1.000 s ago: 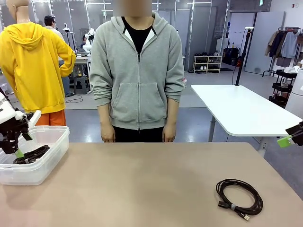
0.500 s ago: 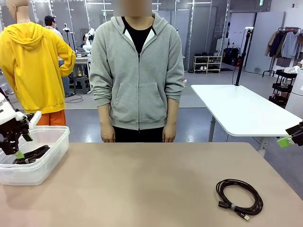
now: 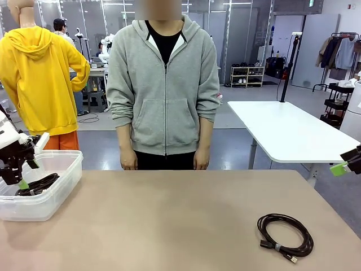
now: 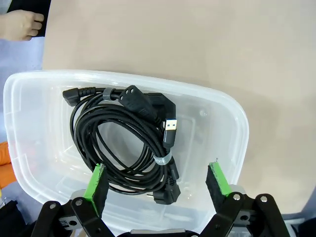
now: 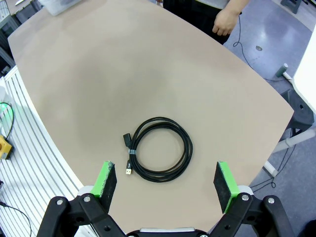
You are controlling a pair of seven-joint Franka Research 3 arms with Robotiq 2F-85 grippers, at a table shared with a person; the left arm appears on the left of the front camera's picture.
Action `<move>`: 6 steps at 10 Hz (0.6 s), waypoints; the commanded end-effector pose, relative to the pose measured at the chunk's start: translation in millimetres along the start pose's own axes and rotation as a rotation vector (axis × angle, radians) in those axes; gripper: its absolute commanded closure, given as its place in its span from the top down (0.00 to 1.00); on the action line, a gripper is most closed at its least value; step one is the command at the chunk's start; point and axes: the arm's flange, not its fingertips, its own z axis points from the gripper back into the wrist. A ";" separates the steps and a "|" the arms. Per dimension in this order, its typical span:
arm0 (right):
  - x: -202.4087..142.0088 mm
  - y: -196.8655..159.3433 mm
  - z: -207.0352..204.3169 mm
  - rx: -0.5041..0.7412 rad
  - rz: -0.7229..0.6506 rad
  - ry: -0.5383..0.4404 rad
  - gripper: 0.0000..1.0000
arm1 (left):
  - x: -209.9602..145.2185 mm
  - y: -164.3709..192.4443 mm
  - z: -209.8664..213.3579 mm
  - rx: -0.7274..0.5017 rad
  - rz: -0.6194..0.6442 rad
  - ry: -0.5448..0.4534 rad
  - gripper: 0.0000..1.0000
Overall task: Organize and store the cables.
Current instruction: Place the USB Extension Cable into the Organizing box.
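Note:
One black cable coil [image 3: 285, 234] lies flat on the tan table [image 3: 169, 220] near its front right; from above, the same coil [image 5: 158, 148] lies just beyond my right gripper [image 5: 165, 180], which hangs open high over it and is empty. That gripper [image 3: 347, 165] sits at the picture's right edge, off the table side. A clear plastic bin [image 3: 53, 195] stands at the table's left edge with coiled black cables [image 3: 36, 185] inside. My left gripper [image 3: 17, 169] hovers open above the bin [image 4: 237, 128], its green pads either side of the bundled cables [image 4: 128, 143] without touching them.
A person in a grey hoodie stands at the far edge with both hands [image 3: 128, 161] down at their sides, off the table. A white table [image 3: 282, 130] stands behind on the right. The tan tabletop between bin and coil is bare.

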 end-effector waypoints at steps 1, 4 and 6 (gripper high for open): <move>0.9 0.6 -1.0 -0.011 -0.006 0.013 1.00 | -2.1 4.4 0.9 0.003 -0.016 0.002 1.00; 0.9 0.6 -1.0 -0.011 -0.006 0.013 1.00 | -2.1 4.4 0.9 0.003 -0.016 0.002 1.00; 0.9 0.6 -1.0 -0.011 -0.006 0.013 1.00 | -2.1 4.4 0.9 0.003 -0.016 0.002 1.00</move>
